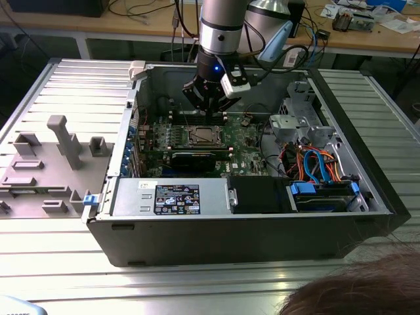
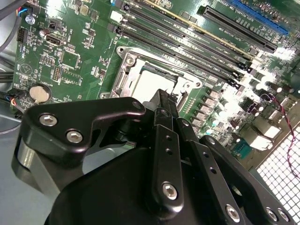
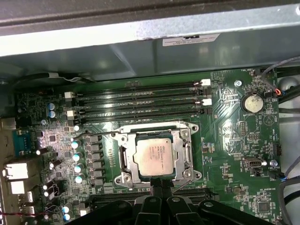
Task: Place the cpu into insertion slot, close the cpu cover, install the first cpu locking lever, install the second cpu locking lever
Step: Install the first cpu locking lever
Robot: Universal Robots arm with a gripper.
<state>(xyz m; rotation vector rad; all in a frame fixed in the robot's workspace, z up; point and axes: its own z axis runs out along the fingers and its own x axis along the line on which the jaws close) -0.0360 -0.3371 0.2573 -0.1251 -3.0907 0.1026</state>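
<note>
Cpu (image 3: 157, 157) is already in the insertion slot (image 3: 123, 177), just ahead of the fingers (image 3: 153, 190) in the first wrist view. The cpu cover (image 3: 183, 154) seems to lie flat around it, so the grey top of the chip looks through the square cut-out. From this I judge that placing the cpu and closing the cover are done, and that the locking levers are the work in hand.

The fingers are drawn together, tip against tip, at the near edge of the slot. Whether they pinch something thin there, I cannot tell. One thin wire lever (image 3: 98, 134) stretches away from a far corner of the cover, to one side of the fingers, and it does not look hooked down. A second thin wire (image 3: 180, 185) shows just beside the fingers.

Such a lever, I think, calls for a firm push down and then a small move sideways under its catch. The wire is round and springy, so you should expect that closed tips can slip off it. Keep the push away from the green board (image 3: 225, 140), which is crowded with small parts.

The cpu top is flat, matte, silvery metal. The cover is thin, pale, stamped sheet. The fingers are matte black with bright screw heads. In the exterior view they hang inside the open grey case (image 1: 230, 230), which lies on a ribbed metal counter (image 1: 65, 262).
</note>
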